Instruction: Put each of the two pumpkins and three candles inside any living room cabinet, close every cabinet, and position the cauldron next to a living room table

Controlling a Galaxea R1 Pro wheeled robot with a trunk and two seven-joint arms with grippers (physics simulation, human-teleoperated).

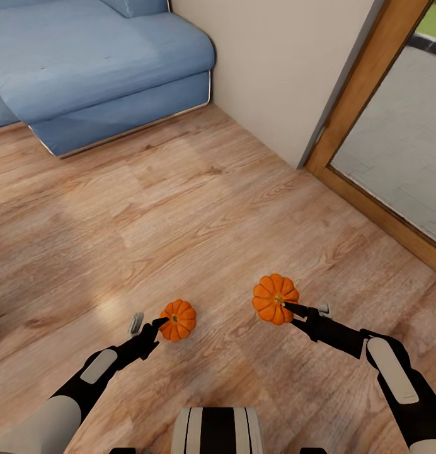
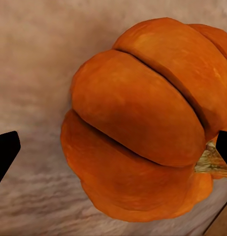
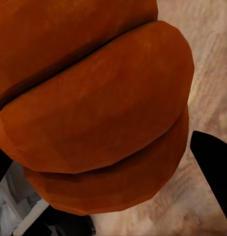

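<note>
Only one of two pincers grips a pumpkin above the wood floor (image 1: 199, 208): left pincer (image 1: 160, 326) is open and empty near the smaller-looking pumpkin (image 1: 178, 320) on the floor, right pincer (image 1: 292, 313) clamps the other pumpkin (image 1: 275, 298), both pumpkins in front of the robot and well apart. Beyond them, a blue sofa (image 1: 98, 69) sits far left against the wall, with a wood-framed glass door (image 1: 394, 145) at right.
</note>
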